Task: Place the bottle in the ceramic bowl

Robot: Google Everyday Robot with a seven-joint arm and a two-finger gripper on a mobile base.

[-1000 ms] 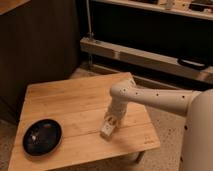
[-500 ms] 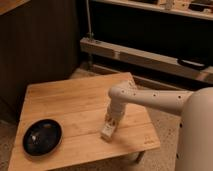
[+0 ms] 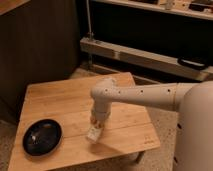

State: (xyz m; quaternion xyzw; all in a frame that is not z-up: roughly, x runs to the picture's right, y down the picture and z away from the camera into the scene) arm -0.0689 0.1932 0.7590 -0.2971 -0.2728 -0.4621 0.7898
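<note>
In the camera view, the one view there is, a low wooden bench point(image 3: 120, 117) stands on a speckled floor before dark shelving; the robot's white arm point(image 3: 145, 94) reaches in from the right, bends at a rounded joint above the middle of the bench and turns straight down; at its lower end sits the end effector point(image 3: 96, 126), raised above the bench top near the front edge, with the bottle point(image 3: 94, 133) right at its tip; the bottle shows as a small white oblong, tilted, its lower end well clear of the wood; the end effector is closed on it, but I cannot tell how wide it stands, since the arm's own bulk covers that part; the ceramic bowl point(image 3: 42, 136) sits near the front left corner of the bench, round, shallow, glossy black with a faint light patch inside, nothing visible in it, and well apart from the bottle to the left; judged from this, the step in hand is the carry, the bottle being at the tip and already moving left toward the bowl, so the task looks to be in its later half; the next move calls for a sure hold on the bottle, a lift high enough to pass over the bowl's rim, a further sideways carry to the left along the front of the bench, and a release only once the bottle hangs over the bowl's hollow rather than its edge.
</note>
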